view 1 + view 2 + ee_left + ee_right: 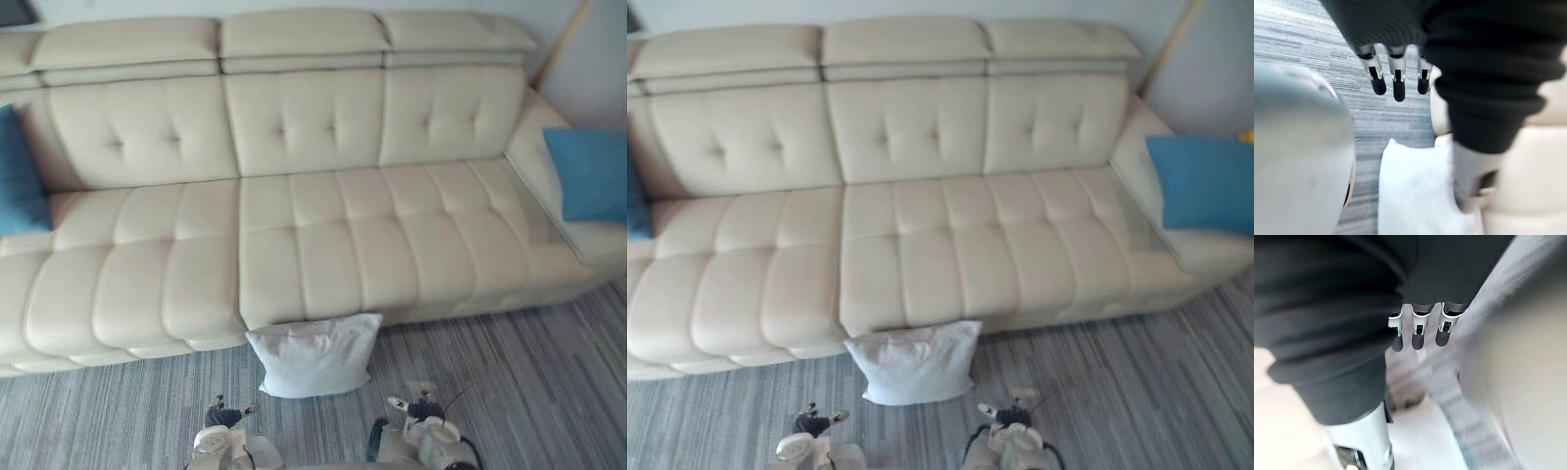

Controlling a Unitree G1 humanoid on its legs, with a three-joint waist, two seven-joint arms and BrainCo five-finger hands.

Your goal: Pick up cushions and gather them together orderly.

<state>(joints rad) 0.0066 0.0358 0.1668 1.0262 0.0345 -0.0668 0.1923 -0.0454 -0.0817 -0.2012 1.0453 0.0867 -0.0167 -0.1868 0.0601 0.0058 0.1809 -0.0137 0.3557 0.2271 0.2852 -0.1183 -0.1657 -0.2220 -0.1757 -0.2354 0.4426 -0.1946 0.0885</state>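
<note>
**Task items.** One white square fabric cushion (313, 354) is off the seat. It rests on the grey striped carpet (509, 392), with its upper edge against the front of the cream tufted leather sofa (294, 245), just below the seam between two seat sections. Its cover is lightly creased and its corners are pointed.

A blue fabric cushion (18, 176) stands at the sofa's left end against the backrest. A second blue cushion (593, 174) leans upright at the right armrest. The three cushions are well apart from one another.

**Hands.** The left hand (1399, 85) hangs low over the carpet, fingers straight and side by side, grasping nothing. The white cushion lies ahead of it and slightly to its right, near but not touching. The left wrist view shows the cushion on the floor past the fingertips, clear of them.

The right hand (1420, 330) also hangs with fingers extended in a row and holds nothing. The white cushion lies ahead of it and to its left, apart from it.

In the head views both hands sit at the lower edge, on either side of the white cushion's lower corners, with bare carpet between each hand and the cushion.
</note>
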